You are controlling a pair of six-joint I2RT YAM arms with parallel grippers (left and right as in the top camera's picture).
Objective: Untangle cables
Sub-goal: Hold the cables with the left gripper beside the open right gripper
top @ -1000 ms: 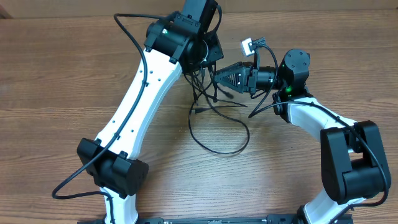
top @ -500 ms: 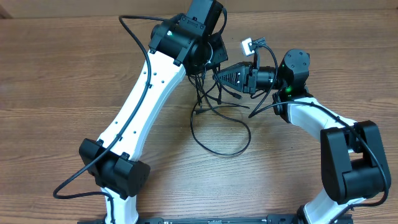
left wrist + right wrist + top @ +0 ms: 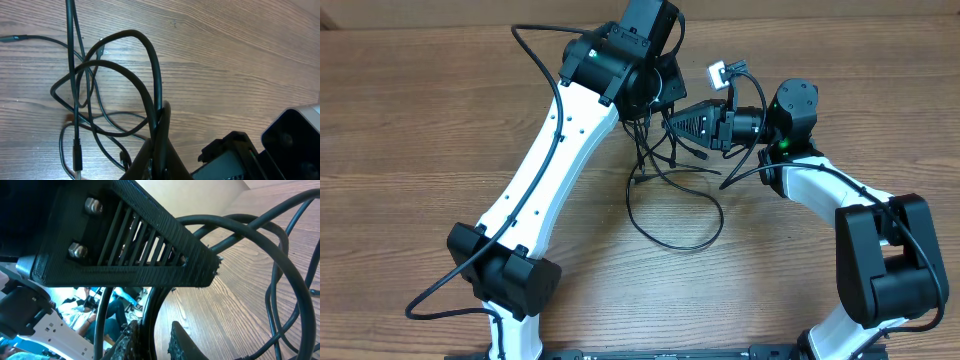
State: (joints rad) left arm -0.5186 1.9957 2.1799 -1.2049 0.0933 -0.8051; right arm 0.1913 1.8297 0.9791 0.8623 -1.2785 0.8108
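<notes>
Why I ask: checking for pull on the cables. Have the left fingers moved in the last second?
Yes: the left fingers shifted slightly right against the table's grain, seen from overhead.

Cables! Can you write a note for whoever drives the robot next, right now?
Left gripper: shut, pinching strands of the cables above the table.
Right gripper: close beside it, a strand running between its fingers; grip unclear.
Cables: one tangle mid-table, with a loop trailing toward the robot.
Done: nothing pulled free yet.
Left: draw the strands apart and lay each one out separately.
</notes>
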